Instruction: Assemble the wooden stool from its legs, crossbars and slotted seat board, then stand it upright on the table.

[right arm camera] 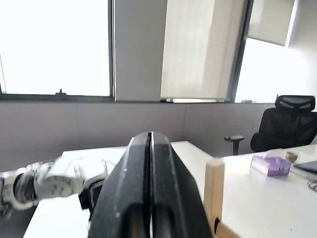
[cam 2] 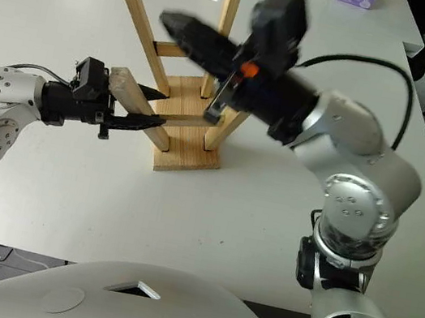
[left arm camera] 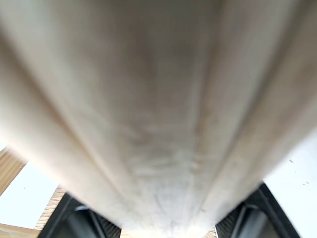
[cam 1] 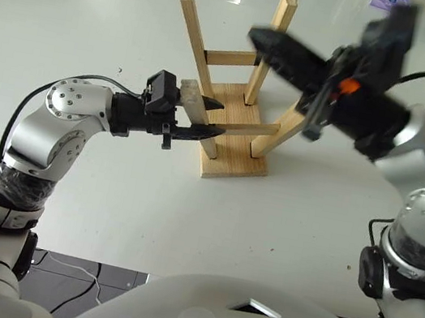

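White table (cam 1: pixel 93 39) carries the stool (cam 1: pixel 278 30) upside down. Its seat board (cam 1: pixel 232 166) lies flat on the table, and the legs (cam 1: pixel 193 28) rise from it, joined by crossbars (cam 1: pixel 229 57).

At the seat board's near-left corner, the left gripper (cam 1: pixel 207 117) has its jaws closed around the near-left leg (cam 1: pixel 194 98), one finger on each side. The head views give us this from above. The left wrist view adds the close look, with the wood running between two dark fingers (left arm camera: pixel 74 220).

Above the seat board's right side hangs the right gripper (cam 1: pixel 259 37), blurred in the head views. The right wrist view settles what the blur hides: its jaws are pressed together with nothing between them, and a leg's end (right arm camera: pixel 214 188) stands just beside them.
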Controlling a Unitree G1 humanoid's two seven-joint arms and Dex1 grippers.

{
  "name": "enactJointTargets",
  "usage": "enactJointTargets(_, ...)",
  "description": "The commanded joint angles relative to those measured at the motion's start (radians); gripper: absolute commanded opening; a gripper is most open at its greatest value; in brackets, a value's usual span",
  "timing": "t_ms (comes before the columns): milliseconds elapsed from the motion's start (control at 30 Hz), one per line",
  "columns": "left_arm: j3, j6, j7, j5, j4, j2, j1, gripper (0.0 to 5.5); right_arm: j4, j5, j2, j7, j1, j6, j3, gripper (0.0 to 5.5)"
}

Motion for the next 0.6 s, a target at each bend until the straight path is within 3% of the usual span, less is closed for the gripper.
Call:
enactJointTargets(33, -0.101, -0.017, -0.167, 0.156, 0.135, 0.075, -0.004, 2.05, 0.121, -0.159, -0.169, -0.058, 0.099, -0.002, -0.102, 0.00)
enactJointTargets(167, -0.112, -0.079, -0.191, 0.192, 0.239, 0.058, -0.064, 2.05, 0.124, -0.325, -0.274, -0.065, 0.266, 0.014, -0.015, 0.00)
enactJointTargets(233, -0.120, -0.085, -0.195, 0.187, 0.256, 0.046, -0.075, 2.05, 0.073, -0.333, -0.267, -0.075, 0.333, 0.046, 0.036, 0.00)
enactJointTargets(467, -0.165, -0.082, -0.206, 0.171, 0.273, -0.028, -0.111, 2.05, -0.159, -0.093, 0.090, -0.273, 0.334, 0.161, 0.328, 0.00)
enactJointTargets(600, -0.160, -0.089, -0.204, 0.167, 0.283, -0.042, -0.108, 2.05, -0.133, -0.112, 0.099, -0.288, 0.313, 0.190, 0.308, 0.00)
